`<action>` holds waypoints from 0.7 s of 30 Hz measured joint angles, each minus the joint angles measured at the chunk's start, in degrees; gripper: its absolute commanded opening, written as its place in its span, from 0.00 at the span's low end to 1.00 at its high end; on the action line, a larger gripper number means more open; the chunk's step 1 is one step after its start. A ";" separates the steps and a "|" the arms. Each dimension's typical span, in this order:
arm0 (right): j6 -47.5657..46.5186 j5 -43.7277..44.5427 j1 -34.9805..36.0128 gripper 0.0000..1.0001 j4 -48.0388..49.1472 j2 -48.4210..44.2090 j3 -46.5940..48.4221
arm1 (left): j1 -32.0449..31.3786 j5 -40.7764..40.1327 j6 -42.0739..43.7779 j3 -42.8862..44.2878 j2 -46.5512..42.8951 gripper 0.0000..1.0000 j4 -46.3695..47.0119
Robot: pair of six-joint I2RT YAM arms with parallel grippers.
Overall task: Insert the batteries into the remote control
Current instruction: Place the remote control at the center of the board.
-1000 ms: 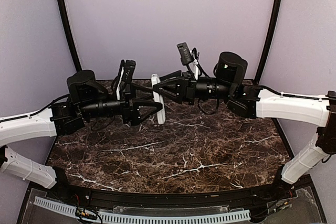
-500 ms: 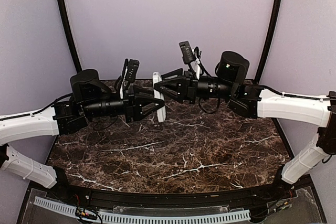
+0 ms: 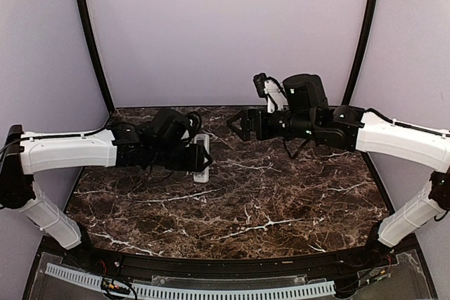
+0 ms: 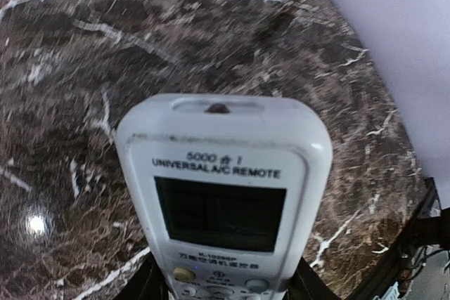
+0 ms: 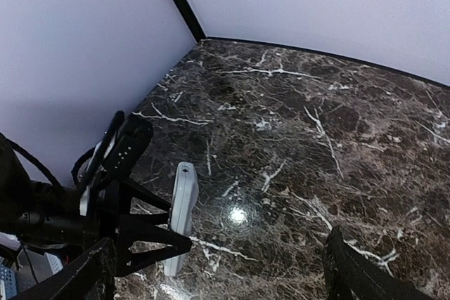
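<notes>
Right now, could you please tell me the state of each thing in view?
left claw: shut on the remote control
remote control: held, screen dark, back compartment hidden
right claw: open, empty, apart from the remote control
batteries: not in view

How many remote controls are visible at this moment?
1. The remote is gripped by the left gripper over the left-centre of the table, with its screen facing that wrist's camera. No other remote shows, though part of the table is hidden from view.
</notes>
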 measured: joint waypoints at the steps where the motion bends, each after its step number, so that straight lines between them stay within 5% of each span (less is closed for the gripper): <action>1: 0.35 1.03 -0.04 0.99 -1.84 0.00 -0.07 | 0.00 -1.22 -1.81 0.09 1.66 0.00 -2.03; 8: 1.79 4.57 -0.07 0.99 -7.10 -0.26 -1.88 | 0.00 -5.05 -13.53 11.61 20.57 0.00 -21.92; 15: 2.51 4.70 -0.07 0.99 -8.55 -0.26 -2.36 | 0.04 -2.97 -17.22 14.69 27.43 0.07 -27.80; 17: 2.67 4.72 -0.07 0.99 -8.63 -0.26 -2.54 | 0.09 -2.21 -17.99 14.93 27.56 0.13 -28.50; 21: 2.71 4.70 -0.07 0.99 -8.81 -0.26 -2.73 | 0.13 -1.38 -18.93 16.39 28.83 0.49 -30.10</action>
